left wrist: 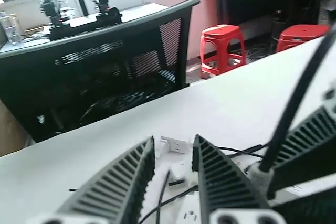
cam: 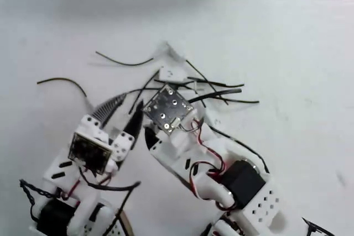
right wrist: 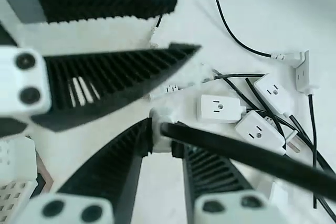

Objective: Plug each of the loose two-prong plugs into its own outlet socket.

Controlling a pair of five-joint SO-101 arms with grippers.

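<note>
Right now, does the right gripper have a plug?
Yes, in the right wrist view the right gripper is shut on a white plug, with its black cord running out to the side.

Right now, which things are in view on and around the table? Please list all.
white plastic outlet sockets: at least three, white, clustered mid-table.
thin black cords: several, black, loose around the sockets.
white plastic plug: one, white, in the right hand.
white table: one, white, under everything.
black mesh chair: one, black, behind the table.
red plastic stools: two, red, floor beyond.
left hand: one, black fingers, open, near the sockets.
right hand: one, black fingers, shut on the plug.
</note>
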